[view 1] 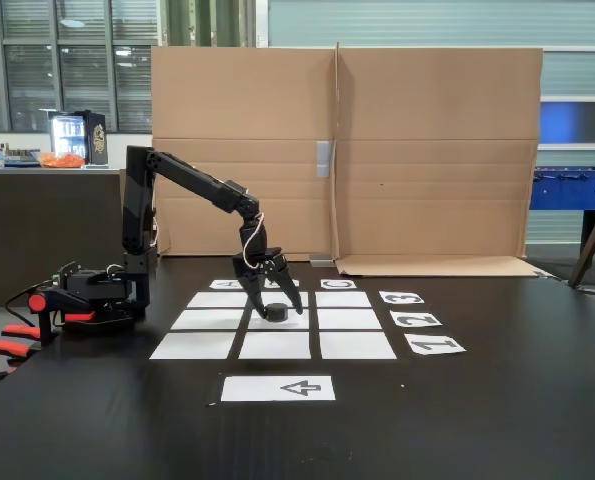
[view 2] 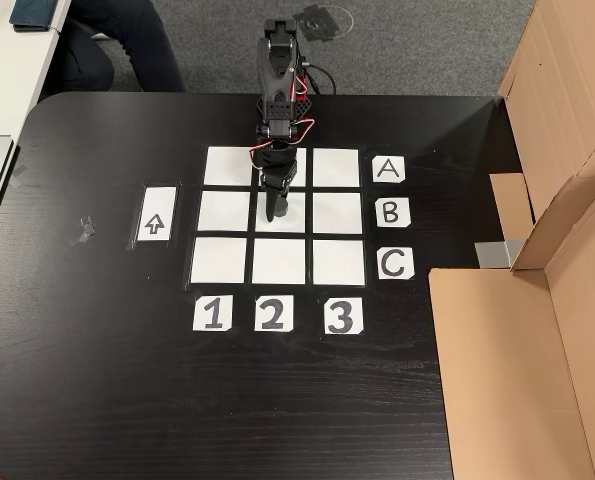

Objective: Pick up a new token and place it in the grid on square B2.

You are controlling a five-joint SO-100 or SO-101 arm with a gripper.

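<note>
i see my black two-finger gripper [view 1: 275,308] spread apart and straddling the small black round puck-like token [view 1: 276,312], which sits directly below and between the jaws on the plain white centre paper rectangle, square b2 [view 2: 295,212], so lifting straight up looks right.

Black token [view 1: 275,311] on white grid [view 2: 224,260], black table [view 1: 497,420], brown cardboard [view 1: 427,150].

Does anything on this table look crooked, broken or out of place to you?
Nothing serious. The grid sheets lie tidy. In a fixed view the number labels sit slightly askew, and there is a small scuff or tape bit on the table. The token sits between the fingers of the gripper on the centre square.
</note>
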